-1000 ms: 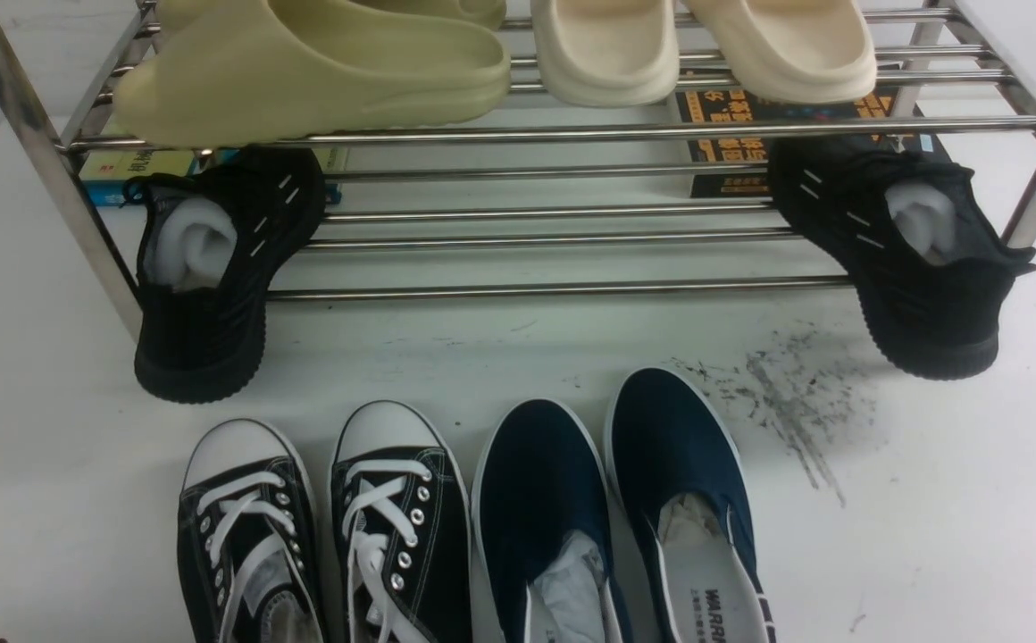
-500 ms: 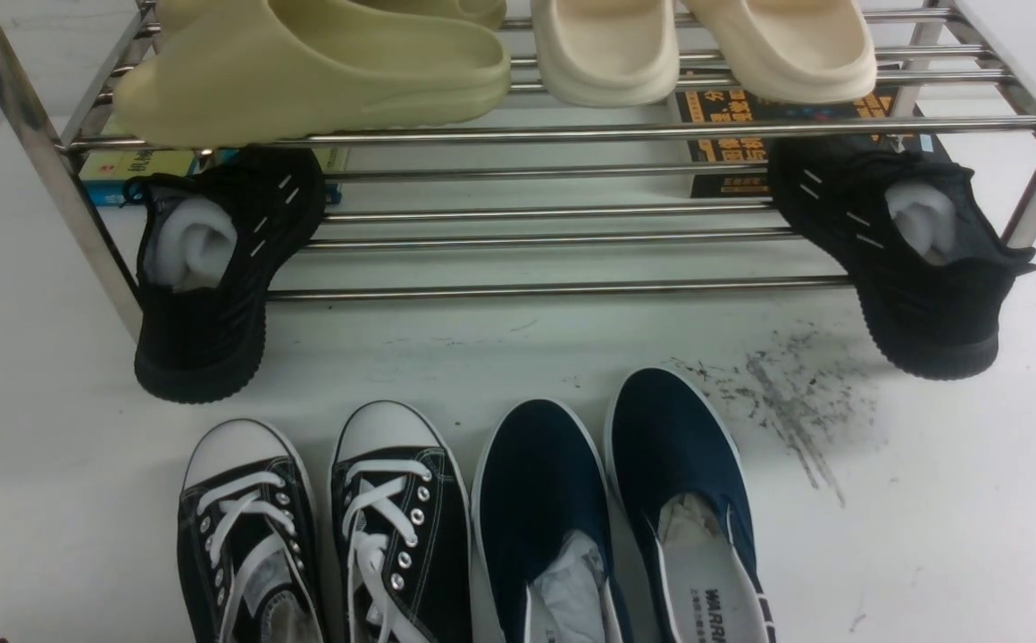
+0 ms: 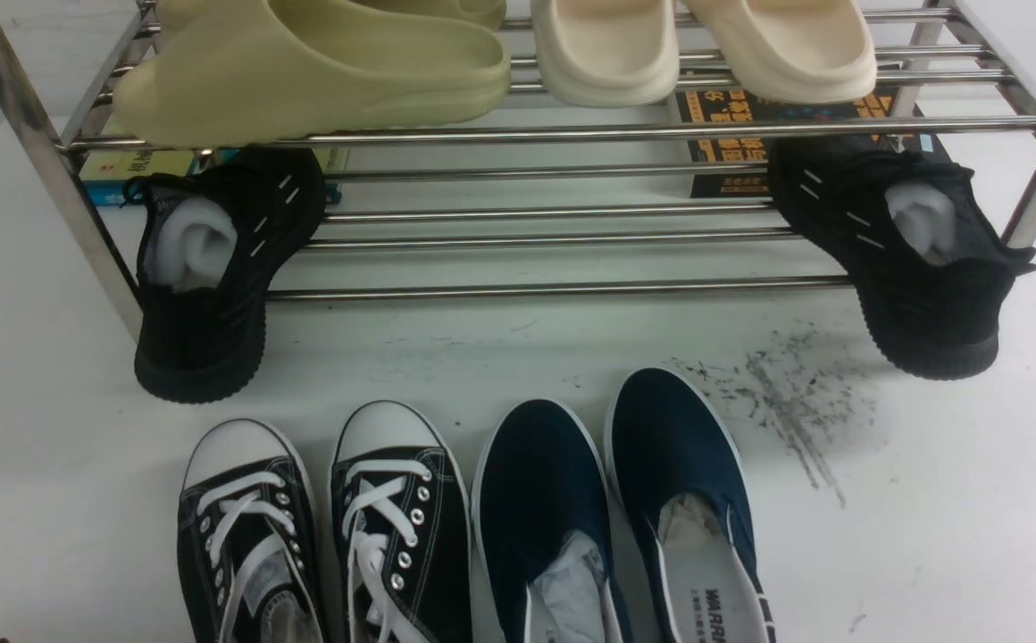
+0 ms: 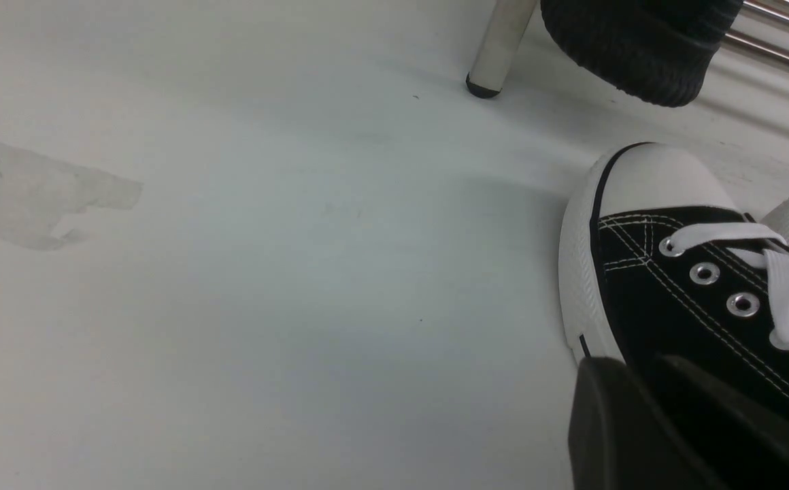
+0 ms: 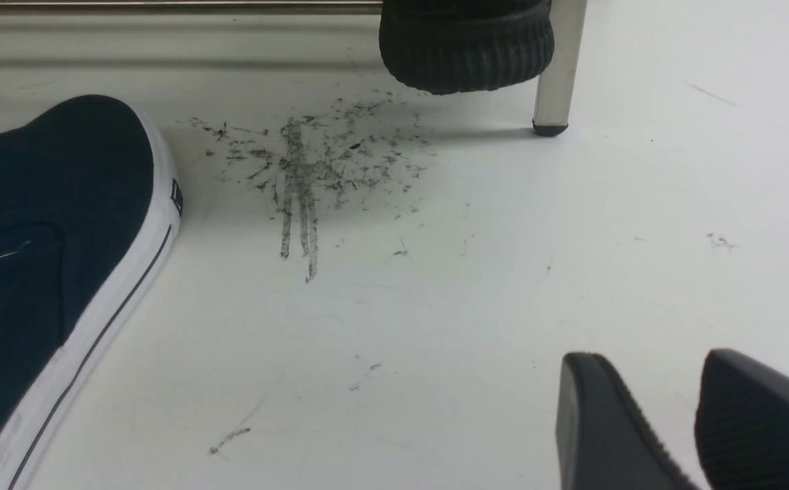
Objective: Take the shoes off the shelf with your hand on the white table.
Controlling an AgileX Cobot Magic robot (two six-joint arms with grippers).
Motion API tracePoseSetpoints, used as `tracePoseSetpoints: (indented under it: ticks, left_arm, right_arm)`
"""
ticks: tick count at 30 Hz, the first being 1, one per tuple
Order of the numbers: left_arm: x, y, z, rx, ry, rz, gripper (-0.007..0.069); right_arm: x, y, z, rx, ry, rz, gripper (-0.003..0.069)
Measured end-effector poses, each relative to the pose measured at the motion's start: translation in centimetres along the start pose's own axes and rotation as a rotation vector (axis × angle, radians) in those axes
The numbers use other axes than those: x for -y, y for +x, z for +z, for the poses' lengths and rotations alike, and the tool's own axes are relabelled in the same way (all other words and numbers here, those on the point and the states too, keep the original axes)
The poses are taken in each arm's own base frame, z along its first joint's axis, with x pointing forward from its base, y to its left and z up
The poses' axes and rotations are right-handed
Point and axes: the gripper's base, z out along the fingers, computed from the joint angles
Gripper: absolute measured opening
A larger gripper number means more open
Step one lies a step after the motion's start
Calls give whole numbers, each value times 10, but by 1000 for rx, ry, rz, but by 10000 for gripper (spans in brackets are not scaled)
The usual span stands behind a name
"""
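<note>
Sneakers (image 3: 321,527), the black canvas pair w/ white laces & toe caps, sit side by side on the table (image 3: 956,500), toes toward the shelf (image 3: 518,290), near edge of the front view. Not on the shelf. Just beside them on the right: navy slip-ons (image 3: 616,500), also toes fwd, paper stuffed inside. Grey scuff patch (image 3: 786,402) on the table right of the slip-ons, between them & the right knit shoe.

Shelf: chrome rods, two tiers. Top tier holds an olive slide (image 3: 304,71) on the left & cream slides (image 3: 705,45) on the right. Lower tier: black knit shoes (image 3: 214,268) at each end, tilted, toes up on the rods, heels jutting out over the table, white paper inside. Books (image 3: 732,116) lie behind, under the shelf.

Left gripper (image 4: 666,408): seen only in its wrist view, low by the outer side of the left sneaker (image 4: 694,272). Two dark fingers (image 4: 612,422) show w/ a narrow gap; looks like nothing is between them, but the lower part is cut off by the frame edge, so can't say for sure if it touches the shoe.

Right gripper (image 5: 697,415): fingers (image 5: 598,422) apart w/ a clear gap, empty, above bare table, well apart from the slip-on (image 5: 47,258) & scuffs (image 5: 306,170). Shelf leg (image 5: 558,68) & knit heel (image 5: 466,47) ahead of it.
</note>
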Motion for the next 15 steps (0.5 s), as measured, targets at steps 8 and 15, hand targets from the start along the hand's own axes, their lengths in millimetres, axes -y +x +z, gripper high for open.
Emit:
tracePoseSetpoints:
  ticks: [8, 15]
  left_arm:
    - [0, 0, 0, 0, 0, 0, 106]
    - [0, 0, 0, 0, 0, 0, 113]
  right_arm:
    - [0, 0, 0, 0, 0, 0, 240]
    - [0, 0, 0, 0, 0, 0, 240]
